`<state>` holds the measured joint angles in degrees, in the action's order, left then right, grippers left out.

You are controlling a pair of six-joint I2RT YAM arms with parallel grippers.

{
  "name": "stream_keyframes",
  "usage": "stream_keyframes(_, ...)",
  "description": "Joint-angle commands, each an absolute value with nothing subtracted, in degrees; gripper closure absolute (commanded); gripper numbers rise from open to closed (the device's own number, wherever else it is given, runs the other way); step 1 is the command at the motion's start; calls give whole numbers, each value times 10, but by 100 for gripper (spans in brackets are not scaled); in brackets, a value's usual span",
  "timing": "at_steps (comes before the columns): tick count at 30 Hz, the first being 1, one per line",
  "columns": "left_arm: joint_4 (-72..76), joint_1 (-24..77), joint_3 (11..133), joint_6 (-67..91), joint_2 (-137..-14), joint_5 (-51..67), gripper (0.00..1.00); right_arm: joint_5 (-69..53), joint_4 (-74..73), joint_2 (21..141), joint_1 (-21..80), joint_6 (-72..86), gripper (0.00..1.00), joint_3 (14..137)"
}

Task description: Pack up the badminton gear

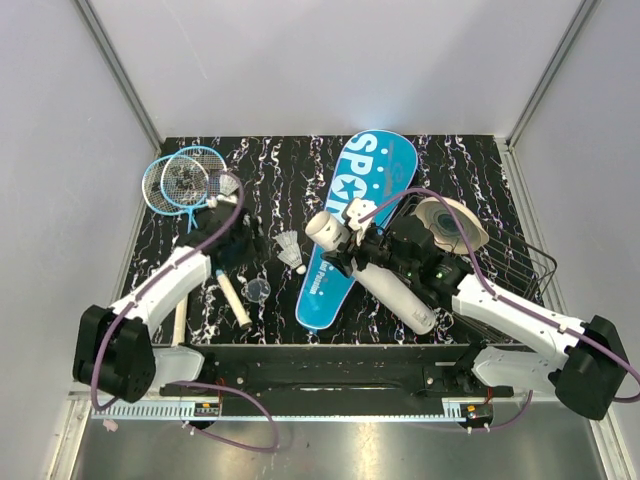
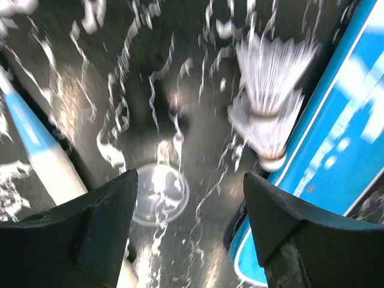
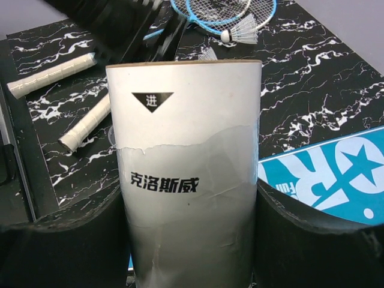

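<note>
The white tube point(image 3: 189, 198) sits right of centre in the overhead view, raised off the worktop point(image 1: 300, 170) and slanting over the lower part of the blue cover point(image 1: 360, 200), its open mouth towards the upper left. The smooth cardboard is gripped only across its girth, so it could twist or slide in the hold if anything pushes on the mouth, and the left arm is close in front of that mouth, appearing as a dark smear at the top of the right wrist view; a clash between the two arms looks like the main hazard. A pair of shuttlecocks point(image 2: 270, 102) lies on the worktop against the cover's edge, at the upper right of the left wrist view. They are light, so a careless descent could flick them away or crush the feathers. A clear round lid point(image 2: 159, 195) lies almost directly under the left arm and might be picked up by mistake. The rackets point(image 1: 185, 180) rest at the upper left, another shuttlecock point(image 3: 240, 29) beside their heads. The right fingers point(image 3: 60, 240) are clamped on the tube, one against each side. The left fingers point(image 2: 102, 234) are spread wide above the worktop, holding and touching nothing.
</note>
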<state>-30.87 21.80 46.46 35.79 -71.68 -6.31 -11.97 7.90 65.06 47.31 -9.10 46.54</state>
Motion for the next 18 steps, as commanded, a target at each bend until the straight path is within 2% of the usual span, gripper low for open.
stream_keyframes(1, -241, 106, 526, 357, -755, 24, 24, -141, 110, 635, 470, -75, 73, 456)
stream_keyframes(3, -174, 31, 522, 391, -772, 125, 22, -143, 110, 635, 469, -76, 73, 454)
stream_keyframes(4, -144, 14, 516, 401, -786, 141, 20, -144, 109, 635, 470, -75, 73, 454)
stream_keyframes(5, -93, -13, 509, 410, -795, 148, 15, -144, 109, 634, 470, -75, 73, 451)
stream_keyframes(9, -42, -53, 533, 452, -872, 219, 13, -145, 110, 625, 470, -75, 73, 445)
stream_keyframes(11, -14, -68, 539, 453, -910, 230, 18, -142, 112, 622, 470, -76, 73, 439)
stream_keyframes(12, -3, -72, 534, 467, -919, 250, 31, -143, 114, 623, 469, -76, 72, 438)
stream_keyframes(13, 23, -75, 531, 471, -936, 254, 36, -142, 117, 625, 470, -76, 72, 436)
stream_keyframes(14, 32, -76, 538, 472, -946, 252, 38, -142, 118, 626, 470, -76, 72, 435)
stream_keyframes(18, 71, -76, 545, 485, -983, 266, 34, -149, 122, 635, 469, -76, 72, 438)
